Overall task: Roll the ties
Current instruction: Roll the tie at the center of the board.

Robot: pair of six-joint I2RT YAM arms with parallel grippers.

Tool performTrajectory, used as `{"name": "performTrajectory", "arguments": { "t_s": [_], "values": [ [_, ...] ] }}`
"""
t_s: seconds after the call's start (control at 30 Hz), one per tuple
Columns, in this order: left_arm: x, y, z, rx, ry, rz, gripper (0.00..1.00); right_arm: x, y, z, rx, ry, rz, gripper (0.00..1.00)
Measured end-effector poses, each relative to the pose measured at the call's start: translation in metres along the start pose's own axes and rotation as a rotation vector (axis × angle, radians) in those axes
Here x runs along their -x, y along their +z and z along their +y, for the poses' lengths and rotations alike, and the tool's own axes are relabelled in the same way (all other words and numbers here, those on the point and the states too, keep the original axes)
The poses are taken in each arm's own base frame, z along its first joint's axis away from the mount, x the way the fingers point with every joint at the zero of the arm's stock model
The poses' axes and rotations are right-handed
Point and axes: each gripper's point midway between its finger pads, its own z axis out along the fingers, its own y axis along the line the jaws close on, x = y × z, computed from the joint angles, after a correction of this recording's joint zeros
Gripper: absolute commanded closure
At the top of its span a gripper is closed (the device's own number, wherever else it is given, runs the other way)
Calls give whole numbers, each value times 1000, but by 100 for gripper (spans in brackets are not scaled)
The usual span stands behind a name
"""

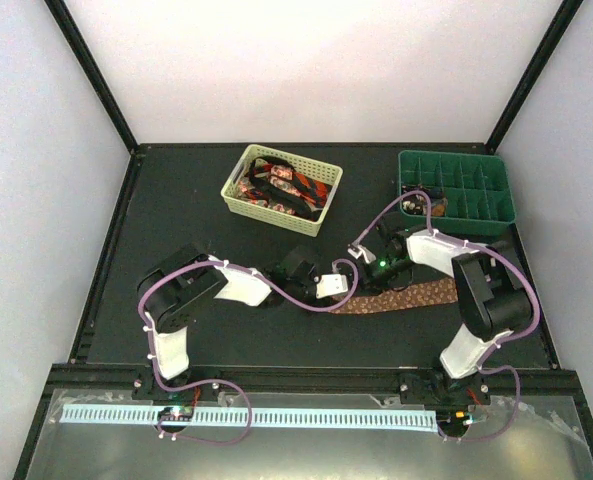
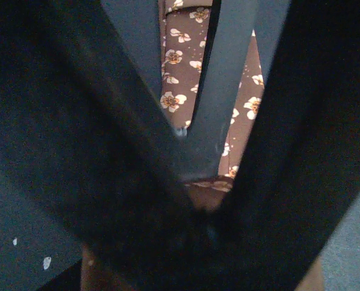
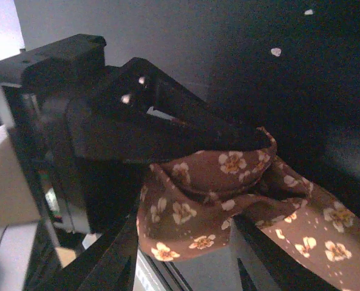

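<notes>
Clamping the brown tie [image 1: 416, 295], the left gripper [image 1: 331, 287] anchors limp, probably slippery cloth (pinch the fold) — whether the right gripper [image 1: 376, 275] grips is unclear.

both arms folded inward, tools nearly touching, low. left tool [image 1: 332, 288] clamped on tie [image 1: 406, 296]; right tool [image 1: 379, 266] fingers apart around it, grip unclear.
</notes>
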Motion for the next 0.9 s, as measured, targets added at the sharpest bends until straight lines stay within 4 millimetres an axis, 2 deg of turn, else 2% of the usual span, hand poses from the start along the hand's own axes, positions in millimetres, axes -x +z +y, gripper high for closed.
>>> {"name": "performTrajectory", "arguments": {
  "t_s": [0.07,0.13,0.27,0.33,0.5,0.57,0.73,0.9],
  "values": [
    [0,0,0,0,0,0,63,1,5,-1,1,1,8,60],
    [0,0,0,0,0,0,63,2,8,-3,0,2,14,67],
    [0,0,0,0,0,0,63,5,9,-2,-2,-13,5,90],
    [0,0,0,0,0,0,62,6,9,-4,-11,-12,4,97],
    [0,0,1,4,-4,-2,52,3,8,-8,-41,-53,13,98],
    [0,-2,0,9,-9,-11,40,1,8,-11,-55,-64,21,98],
    [-10,-22,-17,-19,-8,-22,24,-6,8,-18,-98,-71,45,99],
    [-5,-31,-24,-37,12,-53,16,-7,7,-22,-121,-68,52,98]
  ]
}}
